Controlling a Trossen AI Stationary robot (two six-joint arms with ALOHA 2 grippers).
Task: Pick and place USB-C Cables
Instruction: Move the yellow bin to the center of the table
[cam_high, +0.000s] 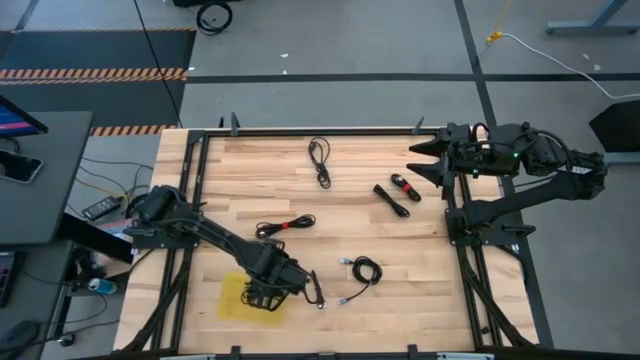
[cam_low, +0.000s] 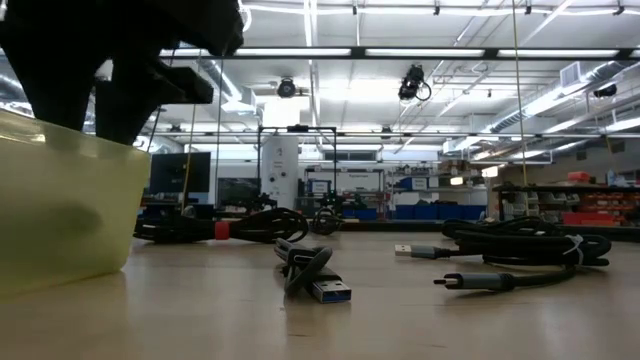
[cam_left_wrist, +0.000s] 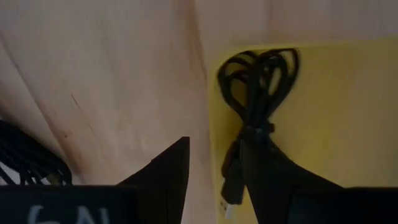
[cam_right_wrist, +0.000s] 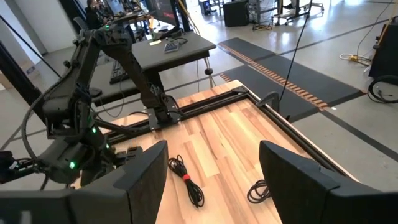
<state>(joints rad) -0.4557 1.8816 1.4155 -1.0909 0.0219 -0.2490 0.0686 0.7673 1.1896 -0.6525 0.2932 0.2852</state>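
My left gripper (cam_high: 268, 292) is open, low over a yellow bin (cam_high: 232, 300) at the table's near left. In the left wrist view (cam_left_wrist: 217, 142) a coiled black USB-C cable (cam_left_wrist: 256, 78) lies on the bin's floor, its tied end running down beside one finger (cam_left_wrist: 273, 174). Other black cables lie on the wood: one at the far middle (cam_high: 320, 160), one with a red tie (cam_high: 284, 226), two short bundles (cam_high: 398, 193), a loose coil (cam_high: 365, 269) and one right of the bin (cam_high: 318, 294). My right gripper (cam_high: 420, 160) is open and empty at the far right. My left gripper's fingers point down into the bin, one on either side of the bin's wall. The coiled cable's tied end (cam_left_wrist: 239, 146) lies right against one finger; whether they touch, I cannot tell. The cable rests on the bin's floor.
Black metal frame rails (cam_high: 450, 215) run along the table's left, right and far edges. In the low view the bin (cam_low: 60, 200) stands at the left, with cables (cam_low: 310, 270) spread across the wood beyond it. Bare wood lies between the cables.
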